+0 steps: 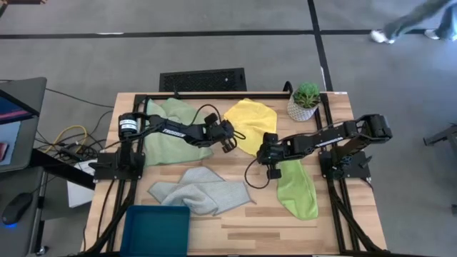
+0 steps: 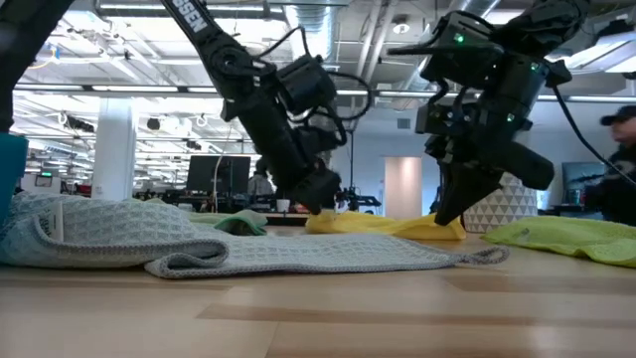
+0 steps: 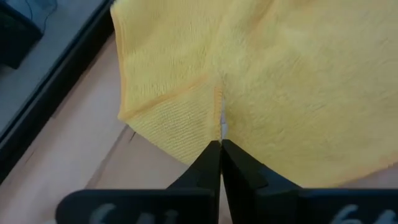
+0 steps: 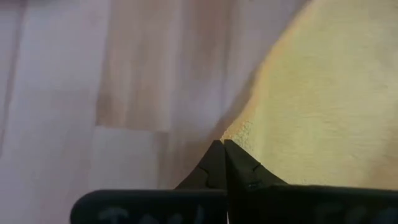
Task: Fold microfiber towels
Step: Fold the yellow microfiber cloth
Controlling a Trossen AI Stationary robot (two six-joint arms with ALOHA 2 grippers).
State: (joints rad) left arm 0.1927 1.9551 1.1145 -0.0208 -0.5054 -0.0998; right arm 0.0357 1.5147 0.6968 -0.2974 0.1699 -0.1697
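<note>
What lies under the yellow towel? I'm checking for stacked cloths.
Bare wooden table shows around the yellow towel; both grippers pinch its edge. Whatever lies beneath its middle is covered.

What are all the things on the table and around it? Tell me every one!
yellow towel: 1, bright yellow, table's middle, far side
lime towel: 1, lime green, right side
sage towel: 1, sage green, left side, under left arm
grey towel: 1, pale grey-green, crumpled, near middle
bin: 1, teal, near-left corner
potted plant: 1, green in white pot, far right
left hand: 1, dark, shut on yellow towel's edge
right hand: 1, dark, shut on yellow towel's edge
</note>
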